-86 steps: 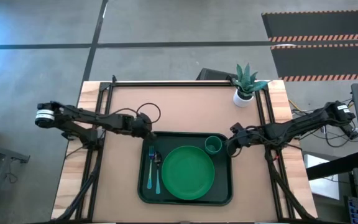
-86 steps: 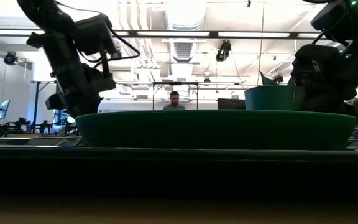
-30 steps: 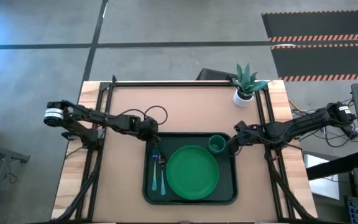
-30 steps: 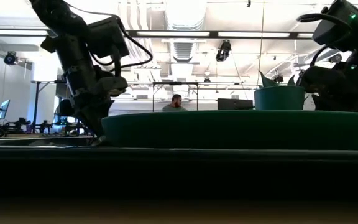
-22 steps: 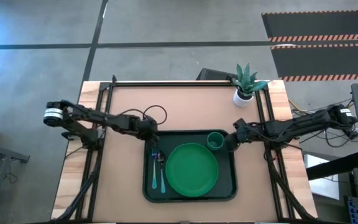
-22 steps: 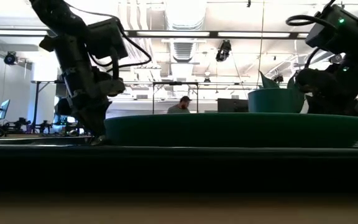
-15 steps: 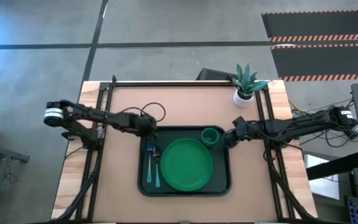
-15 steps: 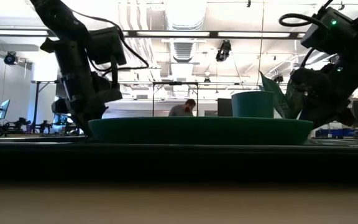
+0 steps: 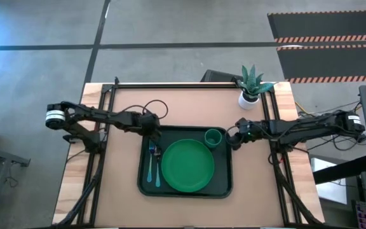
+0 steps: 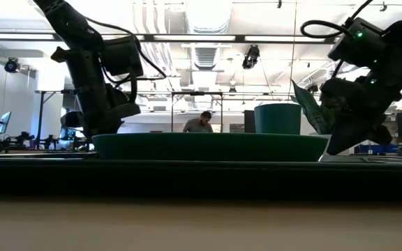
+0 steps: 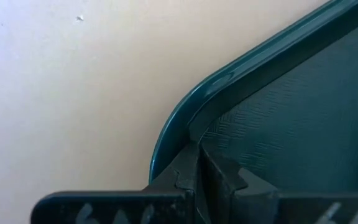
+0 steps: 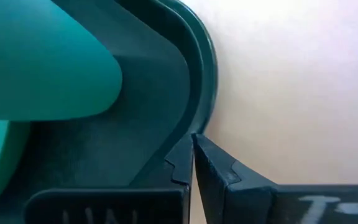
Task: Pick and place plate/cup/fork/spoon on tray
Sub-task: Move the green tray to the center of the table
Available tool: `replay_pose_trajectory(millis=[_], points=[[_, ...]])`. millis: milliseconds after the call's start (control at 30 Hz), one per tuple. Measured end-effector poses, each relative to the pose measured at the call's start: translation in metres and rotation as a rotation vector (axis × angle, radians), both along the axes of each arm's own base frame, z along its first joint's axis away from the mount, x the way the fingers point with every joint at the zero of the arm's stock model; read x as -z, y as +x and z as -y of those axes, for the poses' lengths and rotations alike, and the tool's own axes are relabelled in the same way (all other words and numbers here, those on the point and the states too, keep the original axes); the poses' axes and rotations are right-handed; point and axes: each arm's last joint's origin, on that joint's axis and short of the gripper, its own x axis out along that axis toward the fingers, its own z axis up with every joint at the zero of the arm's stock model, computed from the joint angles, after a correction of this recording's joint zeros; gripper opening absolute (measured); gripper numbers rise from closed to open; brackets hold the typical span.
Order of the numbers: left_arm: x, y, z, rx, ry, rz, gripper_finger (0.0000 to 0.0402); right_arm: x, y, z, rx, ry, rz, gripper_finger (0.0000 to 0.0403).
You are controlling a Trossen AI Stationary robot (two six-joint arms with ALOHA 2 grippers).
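Both grippers, left gripper (image 9: 150, 131) and right gripper (image 9: 233, 137), are shut and empty at opposite rims of the tray (image 9: 184, 190).

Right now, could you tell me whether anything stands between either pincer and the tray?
Nothing visible does. The left pincer is shut by the tray rim at its far left corner, and the right pincer is shut by the rim at the far right corner, beside the cup.
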Motion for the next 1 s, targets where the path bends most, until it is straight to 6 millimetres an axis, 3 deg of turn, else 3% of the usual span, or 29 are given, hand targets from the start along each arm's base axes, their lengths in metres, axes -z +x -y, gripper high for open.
replay_pose_trajectory(millis=[333,800,1000], points=[[-0.001,0.001,0.000,-0.001,0.002,0.007,0.0000,-0.001,0.021,0.011,-0.058,0.021,0.163,0.0009],[-0.003,0.003,-0.001,0.000,0.002,0.028,0.0000,0.030,0.029,0.016,-0.104,0.044,0.014,0.0008],[-0.005,0.008,-0.002,0.000,0.013,0.082,0.0000,0.031,0.030,0.030,-0.081,-0.007,0.037,0.0008]])
